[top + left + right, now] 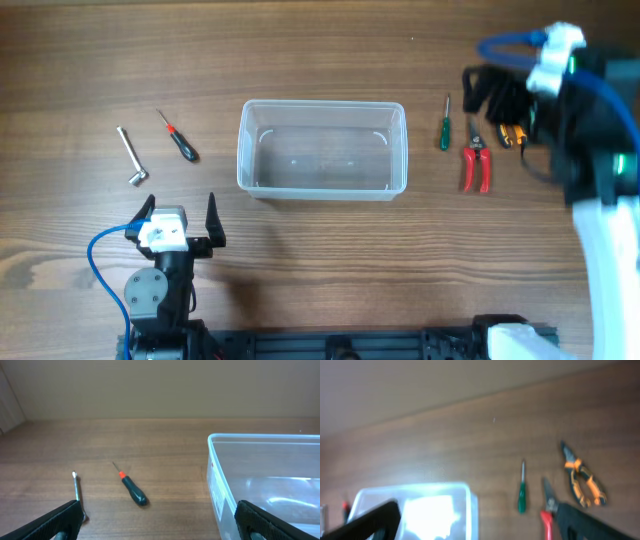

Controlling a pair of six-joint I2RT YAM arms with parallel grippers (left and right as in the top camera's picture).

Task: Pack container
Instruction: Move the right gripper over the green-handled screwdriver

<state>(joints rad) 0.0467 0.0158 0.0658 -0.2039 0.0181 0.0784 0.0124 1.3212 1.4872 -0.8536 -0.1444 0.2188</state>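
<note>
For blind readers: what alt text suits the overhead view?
An empty clear container sits centred. A wrench and black screwdriver lie to its left by the open left gripper; a green screwdriver, red pliers and orange pliers to its right, near the right gripper.

The clear container (322, 104) sits between a black-handled screwdriver (183, 145) and a green screwdriver (444, 133), touching neither.

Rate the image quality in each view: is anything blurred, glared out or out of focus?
Overhead: even light, the red-handled cutters sharp, only the right arm looks soft near the frame edge. Left wrist: crisp, with the black-handled screwdriver and the container rim clearly drawn. Right wrist: the whole frame is soft, and glare whitens the container's floor.
</note>
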